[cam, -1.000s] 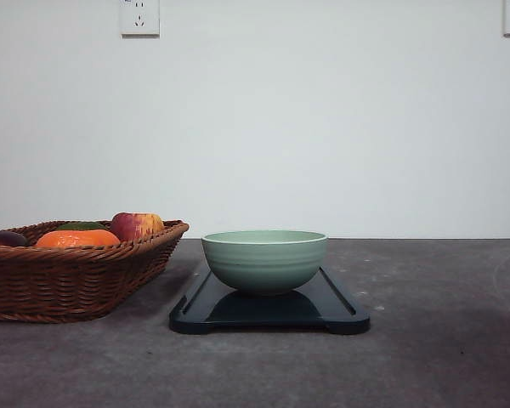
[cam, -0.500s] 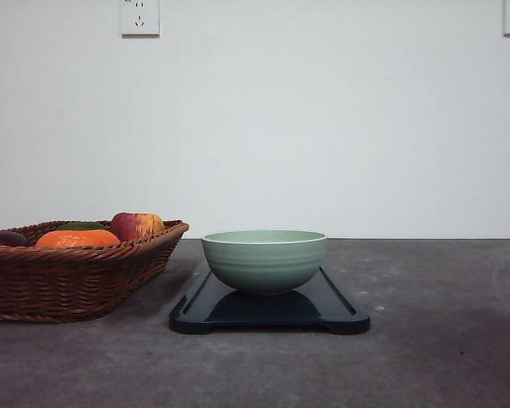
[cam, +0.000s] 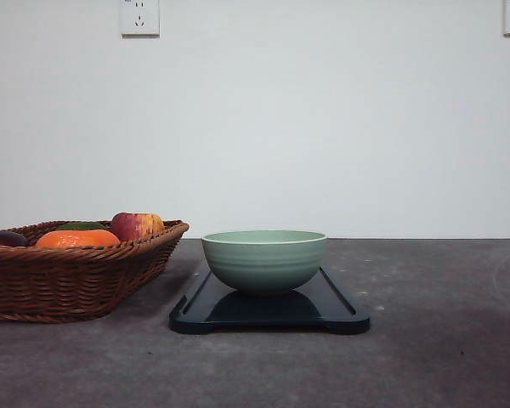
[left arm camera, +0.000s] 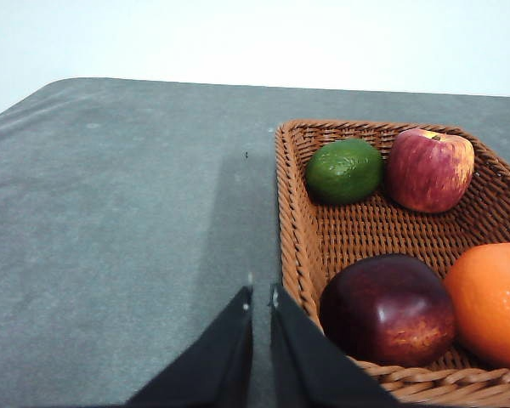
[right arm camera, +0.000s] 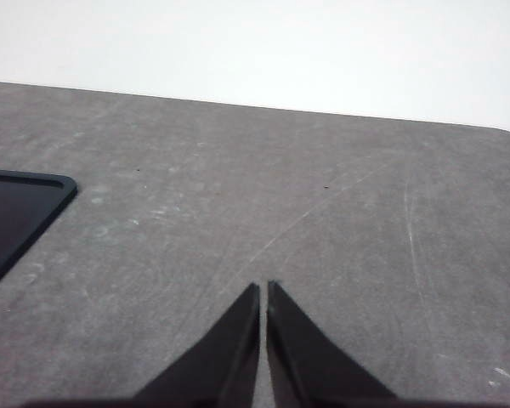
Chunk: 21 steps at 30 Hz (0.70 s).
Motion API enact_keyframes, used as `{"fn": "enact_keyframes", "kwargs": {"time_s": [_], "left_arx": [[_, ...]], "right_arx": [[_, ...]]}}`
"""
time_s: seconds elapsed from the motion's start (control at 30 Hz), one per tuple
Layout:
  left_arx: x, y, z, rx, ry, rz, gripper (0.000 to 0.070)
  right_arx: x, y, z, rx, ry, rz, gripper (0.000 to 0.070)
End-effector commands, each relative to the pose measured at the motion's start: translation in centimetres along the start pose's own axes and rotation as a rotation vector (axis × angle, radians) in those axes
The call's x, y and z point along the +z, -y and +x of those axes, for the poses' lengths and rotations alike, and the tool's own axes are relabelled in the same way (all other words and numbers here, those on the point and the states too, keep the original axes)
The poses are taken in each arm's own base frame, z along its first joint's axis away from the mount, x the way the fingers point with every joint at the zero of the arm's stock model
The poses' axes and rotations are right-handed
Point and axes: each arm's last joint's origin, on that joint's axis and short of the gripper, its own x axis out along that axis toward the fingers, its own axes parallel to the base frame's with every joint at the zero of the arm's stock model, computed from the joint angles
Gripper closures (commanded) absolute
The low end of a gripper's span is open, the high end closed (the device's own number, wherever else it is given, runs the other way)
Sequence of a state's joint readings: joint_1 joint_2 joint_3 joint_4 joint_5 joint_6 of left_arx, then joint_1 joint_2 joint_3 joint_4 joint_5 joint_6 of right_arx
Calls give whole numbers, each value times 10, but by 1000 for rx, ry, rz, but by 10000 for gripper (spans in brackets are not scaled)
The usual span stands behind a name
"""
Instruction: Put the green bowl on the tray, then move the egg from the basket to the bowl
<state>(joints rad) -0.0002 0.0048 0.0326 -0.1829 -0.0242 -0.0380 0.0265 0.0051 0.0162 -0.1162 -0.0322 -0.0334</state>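
Green bowl sits upright on the black tray, set toward the tray's back half, with bare tray showing in front of it and a strip down each side. Just to the left, the wicker basket stands on the table, its near corner close to the tray's left edge but apart from it. Over the basket rim you can see an orange and a red apple. No egg can be made out among the fruit.

Left claw has its tips pressed nearly together, holding nothing, poised just outside the basket's woven wall above bare table. Inside are a green avocado, the apple, a dark plum-coloured fruit and the orange.

Right claw is likewise pinched closed and empty, over open grey table, with the tray's rounded corner well off to one side. Wide clear surface lies right of the tray.
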Motion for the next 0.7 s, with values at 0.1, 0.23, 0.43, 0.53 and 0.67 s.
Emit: {"fn": "enact_keyframes", "kwargs": {"time_s": [0.1, 0.23, 0.43, 0.53, 0.67], "left_arx": [[-7, 0, 2, 4, -22, -1, 675], [-7, 0, 2, 4, -22, -1, 675], [-7, 0, 2, 4, -22, -1, 675], [-6, 0, 2, 4, -22, -1, 675], [-6, 0, 2, 4, -22, -1, 675]], "right_arx": [[0, 0, 0, 1, 9, -1, 695], [0, 0, 0, 1, 9, -1, 695], [0, 0, 0, 1, 9, -1, 695], [0, 0, 0, 1, 9, -1, 695], [0, 0, 0, 1, 9, -1, 695]]}}
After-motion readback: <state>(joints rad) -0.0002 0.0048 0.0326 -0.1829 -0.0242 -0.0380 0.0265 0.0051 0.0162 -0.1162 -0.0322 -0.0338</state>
